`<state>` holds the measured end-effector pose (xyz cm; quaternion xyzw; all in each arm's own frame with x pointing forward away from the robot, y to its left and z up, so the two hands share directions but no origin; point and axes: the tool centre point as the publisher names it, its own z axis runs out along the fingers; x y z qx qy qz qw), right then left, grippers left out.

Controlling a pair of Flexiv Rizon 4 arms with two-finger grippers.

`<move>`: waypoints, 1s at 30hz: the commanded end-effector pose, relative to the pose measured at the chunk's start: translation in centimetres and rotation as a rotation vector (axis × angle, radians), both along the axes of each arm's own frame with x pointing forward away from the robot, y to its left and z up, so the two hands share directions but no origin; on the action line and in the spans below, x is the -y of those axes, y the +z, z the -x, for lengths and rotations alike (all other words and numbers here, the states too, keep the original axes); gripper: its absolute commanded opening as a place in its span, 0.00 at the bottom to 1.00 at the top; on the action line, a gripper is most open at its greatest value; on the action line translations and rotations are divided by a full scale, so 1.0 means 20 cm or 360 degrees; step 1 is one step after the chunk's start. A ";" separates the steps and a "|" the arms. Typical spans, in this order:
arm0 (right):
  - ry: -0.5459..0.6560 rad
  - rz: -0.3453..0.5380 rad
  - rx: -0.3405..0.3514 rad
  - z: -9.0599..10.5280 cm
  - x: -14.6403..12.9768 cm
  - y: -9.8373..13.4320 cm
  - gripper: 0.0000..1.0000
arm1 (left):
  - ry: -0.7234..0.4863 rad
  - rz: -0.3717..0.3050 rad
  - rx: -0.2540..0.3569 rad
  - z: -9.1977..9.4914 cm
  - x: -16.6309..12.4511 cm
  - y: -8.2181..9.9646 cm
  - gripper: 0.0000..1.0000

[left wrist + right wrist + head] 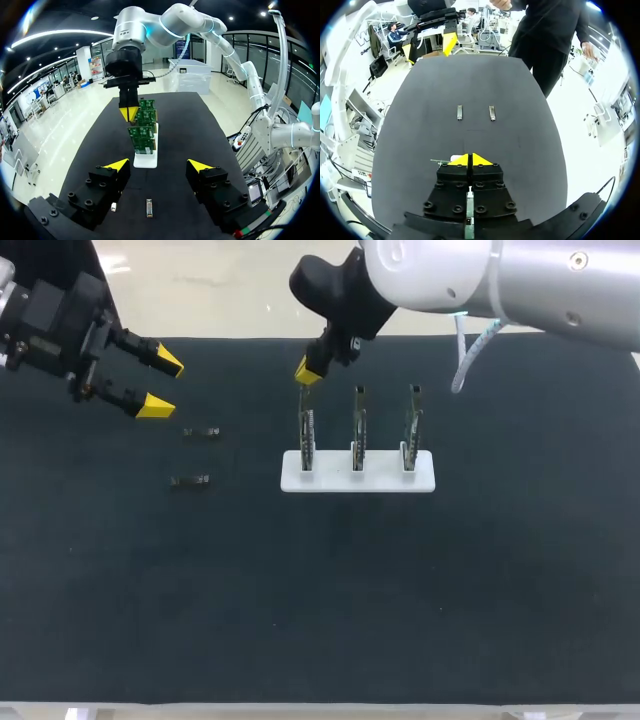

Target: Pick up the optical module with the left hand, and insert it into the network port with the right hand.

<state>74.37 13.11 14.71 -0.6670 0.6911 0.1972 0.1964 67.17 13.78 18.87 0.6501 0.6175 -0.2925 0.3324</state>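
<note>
Hovering released near a small silver optical module [201, 432], left pincer [162, 386] looked staged to pick; right pincer [308, 371] sat clenched above the leftmost green circuit board [307, 430], pre-aimed for insertion.

My right arm [520, 280] is showing a glossy white-and-silver shell, a black wrist and a coiled white cable [478, 345]. The left gripper [158, 165] and right gripper [470, 158] are wearing blocky black housings with round screws [428, 204] (tips bright yellow).
</note>
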 end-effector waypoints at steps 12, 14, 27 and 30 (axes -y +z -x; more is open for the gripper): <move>-0.0015 -0.0008 -0.0001 0.03 -0.02 -0.01 0.00 | 0.0000 -0.0005 -0.0002 0.00 0.00 0.00 1.00; -0.0019 -0.0011 -0.0001 0.03 -0.02 -0.02 0.00 | 0.0000 -0.0005 -0.0002 0.00 0.00 0.00 1.00; -0.0034 -0.0013 0.0009 0.04 -0.02 -0.02 0.00 | 0.0000 -0.0005 -0.0002 0.00 0.00 0.00 1.00; -0.0025 -0.0014 0.0005 0.02 0.00 0.02 0.00 | 0.0000 -0.0005 -0.0002 0.00 0.00 0.00 1.00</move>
